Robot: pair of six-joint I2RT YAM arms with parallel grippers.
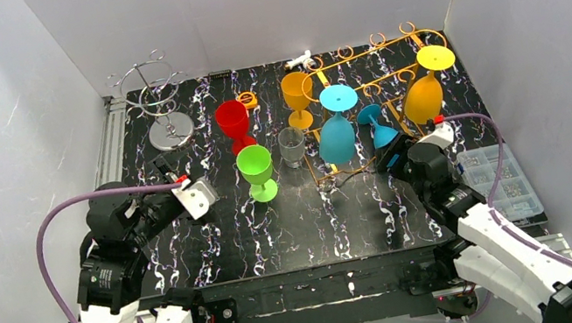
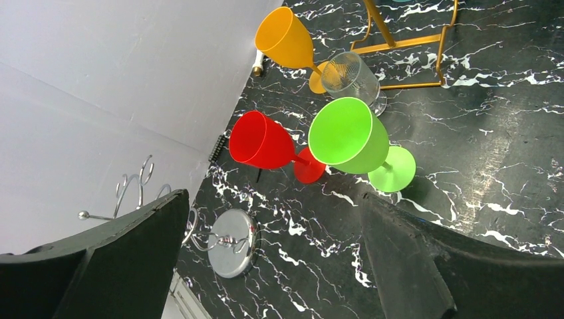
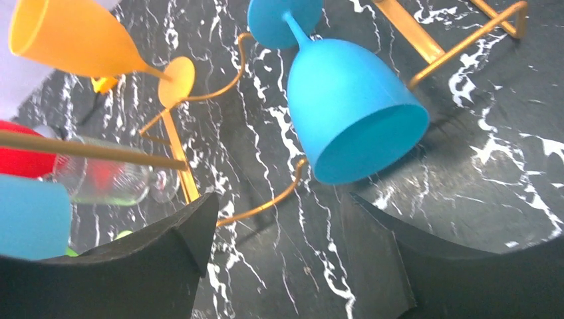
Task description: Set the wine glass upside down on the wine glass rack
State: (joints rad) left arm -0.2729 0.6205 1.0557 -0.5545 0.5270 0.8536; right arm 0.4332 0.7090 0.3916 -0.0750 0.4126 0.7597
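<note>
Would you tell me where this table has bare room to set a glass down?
Bare: the near strip of the black marble table, in front of the green plastic wine glass. Crowded: the back, around the red plastic glass, clear glass and gold wire rack with hanging glasses.

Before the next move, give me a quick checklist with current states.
1. Left hand open, empty: ok.
2. Right hand open, holding nothing: ok.
3. Green glass upright, in front of left hand: ok.
4. Red glass clear of green glass: cannot tell, they overlap in view.
5. Silver rack free of glasses: ok.
6. Blue glass on its side ahead of right hand, not gripped: ok.
</note>
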